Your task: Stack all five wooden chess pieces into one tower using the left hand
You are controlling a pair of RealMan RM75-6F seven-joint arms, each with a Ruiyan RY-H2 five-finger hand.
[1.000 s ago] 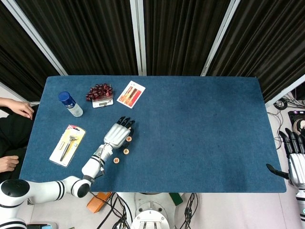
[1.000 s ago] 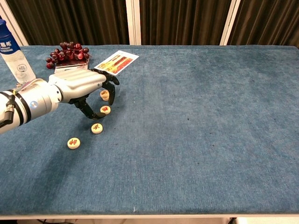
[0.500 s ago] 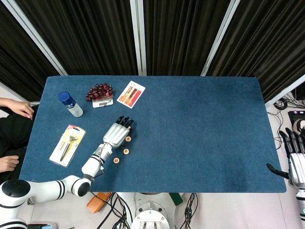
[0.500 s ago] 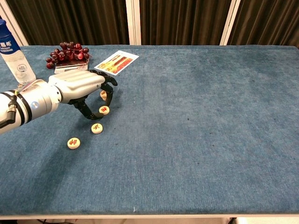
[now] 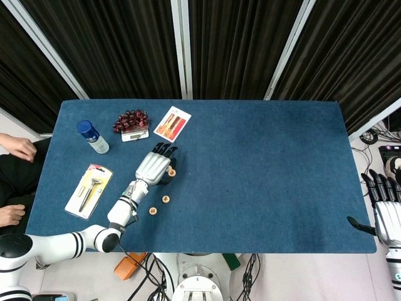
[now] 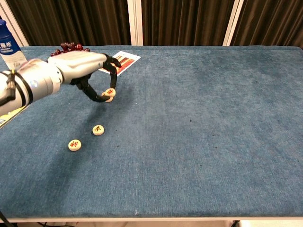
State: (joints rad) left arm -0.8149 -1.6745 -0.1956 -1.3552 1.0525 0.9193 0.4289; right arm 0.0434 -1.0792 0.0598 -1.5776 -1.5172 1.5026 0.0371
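My left hand (image 6: 78,65) hangs above the blue table (image 6: 199,118) and pinches a round wooden chess piece (image 6: 111,91) in its fingertips. The piece hovers tilted just over another piece (image 6: 108,99) lying on the cloth; whether they touch I cannot tell. In the head view the hand (image 5: 154,167) covers most of this, and two overlapping pieces show beside it. Two more pieces (image 6: 98,129) (image 6: 74,144) lie apart, nearer the front edge. My right hand (image 5: 383,212) stays off the table's right edge with its fingers spread and nothing in them.
A water bottle (image 5: 92,136), grapes on a small scale (image 5: 130,120) and a printed card (image 5: 172,123) sit at the back left. A packaged tool (image 5: 89,190) lies near the left edge. A person's hand (image 5: 19,147) rests beside the table at the left.
My left hand has taken one piece off the cloth, risen, and moved it back toward the piece near the card. The right hand has barely moved.
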